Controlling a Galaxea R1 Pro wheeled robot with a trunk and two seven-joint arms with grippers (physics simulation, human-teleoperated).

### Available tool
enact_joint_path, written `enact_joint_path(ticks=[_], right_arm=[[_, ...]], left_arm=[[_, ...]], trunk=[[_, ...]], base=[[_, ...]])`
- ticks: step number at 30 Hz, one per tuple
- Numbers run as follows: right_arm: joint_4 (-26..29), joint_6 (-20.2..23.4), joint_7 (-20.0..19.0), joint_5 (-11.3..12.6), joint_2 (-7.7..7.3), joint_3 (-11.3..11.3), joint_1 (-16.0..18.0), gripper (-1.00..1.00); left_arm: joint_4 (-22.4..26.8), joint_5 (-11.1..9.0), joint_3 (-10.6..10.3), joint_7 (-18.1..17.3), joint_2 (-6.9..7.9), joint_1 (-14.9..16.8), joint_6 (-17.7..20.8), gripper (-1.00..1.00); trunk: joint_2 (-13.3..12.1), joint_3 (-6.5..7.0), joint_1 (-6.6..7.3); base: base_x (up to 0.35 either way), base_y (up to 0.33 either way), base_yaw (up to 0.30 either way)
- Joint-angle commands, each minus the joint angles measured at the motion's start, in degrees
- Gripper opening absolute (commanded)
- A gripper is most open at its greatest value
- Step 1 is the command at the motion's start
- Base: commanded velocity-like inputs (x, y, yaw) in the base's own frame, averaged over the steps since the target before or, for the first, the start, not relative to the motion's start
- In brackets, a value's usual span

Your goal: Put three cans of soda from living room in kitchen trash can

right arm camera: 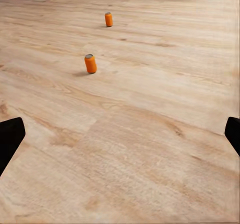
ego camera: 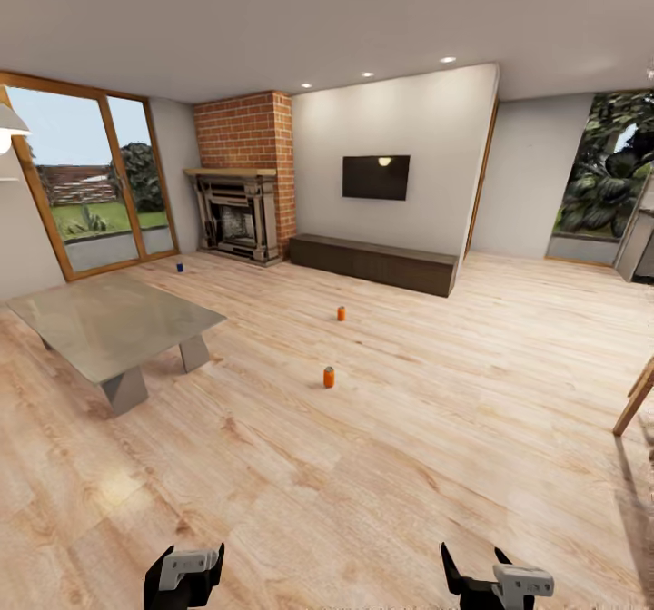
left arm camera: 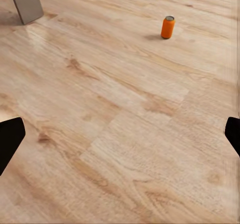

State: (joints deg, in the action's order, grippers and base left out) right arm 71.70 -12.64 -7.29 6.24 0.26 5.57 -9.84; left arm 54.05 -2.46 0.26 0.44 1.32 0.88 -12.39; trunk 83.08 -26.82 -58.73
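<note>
The near orange can (ego camera: 329, 377) stands upright on the plank floor (ego camera: 381, 465) of the living room, its long axis vertical, out in the open and well apart from everything else. It lies straight ahead of the robot, roughly on the midline between the two arms and well beyond both, so no reach is possible from here; in my judgement the base must roll forward first. A second orange can (ego camera: 341, 313) stands upright farther on, a little to the right of the first, and the blue can (ego camera: 180, 267) sits far off to the left, on the floor near the fireplace (ego camera: 238, 213) and the glass doors (ego camera: 91, 183). The low table (ego camera: 109, 319) stands to the left of the near can, well apart from it. The left gripper (ego camera: 186, 578) and right gripper (ego camera: 490, 583) hang low at the head view's bottom edge, both empty. In each wrist view the two dark fingertips sit at opposite edges with bare floor between them, so both claws are spread wide. The left wrist view has the near can (left arm camera: 168, 27) ahead and toward the right fingertip's side, with the table's leg (left arm camera: 25, 3) off to the other side; the right wrist view has it (right arm camera: 90, 63) ahead and toward the left fingertip's side, the farther can (right arm camera: 108, 19) beyond. The can thus lies inward of each claw, neither arm clearly nearer. Being upright, it would suit a grasp from the side, across its width.
</note>
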Motion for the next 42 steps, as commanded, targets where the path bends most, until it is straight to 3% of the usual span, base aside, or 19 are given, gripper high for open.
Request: enact_joint_path(ticks=[1,17,31,42], right_arm=[[0.0,0.0,0.0,0.0,0.00,0.0,0.0,1.00],[0.0,0.0,0.0,0.0,0.01,0.2,0.0,1.00],[0.0,-0.1,-0.1,-0.1,0.01,0.3,0.0,1.00],[0.0,0.0,-0.1,-0.3,-0.03,0.3,0.0,1.00]], left_arm=[[0.0,0.0,0.0,0.0,0.00,0.0,0.0,1.00],[0.0,0.0,0.0,0.0,0.00,0.0,0.0,1.00],[0.0,0.1,-0.1,0.0,0.00,0.0,0.1,1.00],[0.0,0.2,-0.1,0.0,-0.04,0.0,0.1,1.00]], trunk=[[0.0,-0.07,0.00],[0.0,-1.09,0.00],[0.0,-1.69,0.00],[0.0,-1.71,0.00]], base=[[0.000,0.000,-0.184],[0.031,0.030,-0.184],[0.248,0.198,-0.110],[0.280,-0.027,-0.004]])
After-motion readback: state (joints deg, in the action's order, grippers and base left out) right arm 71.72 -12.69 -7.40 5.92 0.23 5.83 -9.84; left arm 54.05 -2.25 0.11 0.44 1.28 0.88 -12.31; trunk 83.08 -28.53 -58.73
